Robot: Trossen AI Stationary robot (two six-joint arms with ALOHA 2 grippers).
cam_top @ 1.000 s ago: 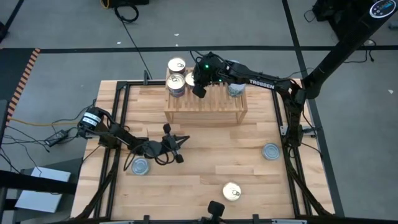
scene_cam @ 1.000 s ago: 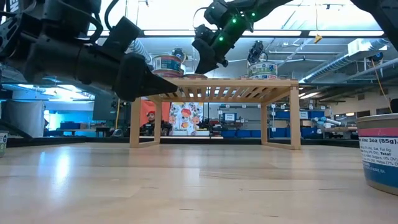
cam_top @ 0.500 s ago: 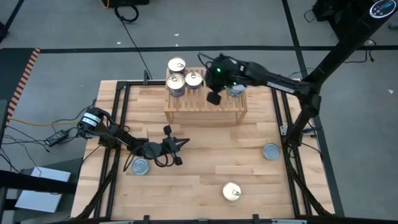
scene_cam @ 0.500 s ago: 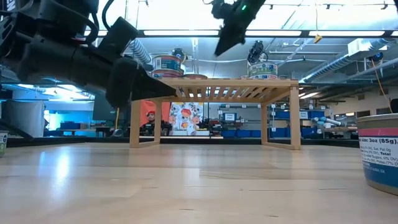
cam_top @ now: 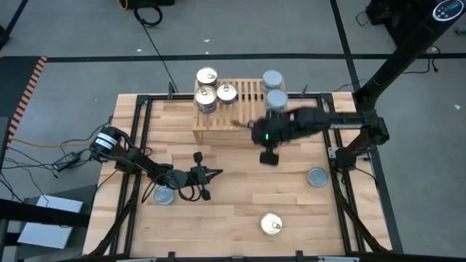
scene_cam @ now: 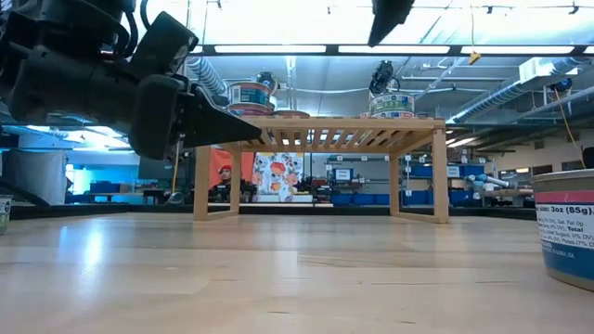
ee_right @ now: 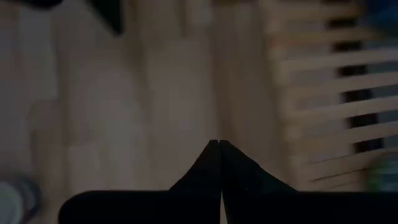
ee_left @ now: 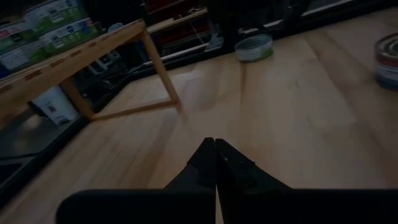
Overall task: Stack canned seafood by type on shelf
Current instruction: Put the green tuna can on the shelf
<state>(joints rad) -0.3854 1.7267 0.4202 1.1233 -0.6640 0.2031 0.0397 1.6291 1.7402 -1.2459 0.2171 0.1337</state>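
Right hand (cam_top: 269, 158) clenched on nothing, hanging over bare desk (cam_top: 233, 204) just in front of the shelf (cam_top: 240, 125), arm slung across the shelf's right front. Left hand (cam_top: 204, 182) also clenched and empty, low over the desk's left side, near a silver tin (cam_top: 165, 195) beside its arm. On the shelf: gold tins (cam_top: 207, 76) and (cam_top: 227, 92) at the left end, a third (cam_top: 205, 97) touching them, blue-grey tins (cam_top: 272, 78) and (cam_top: 276, 97) at the right end. Loose on the desk: silver tin (cam_top: 317, 177) by the right rail, gold tin (cam_top: 271, 224) near the front edge, both well apart from either hand. Low view: left arm bulks across the shelf's left leg, and one tin (scene_cam: 568, 227) sits close at the right edge.
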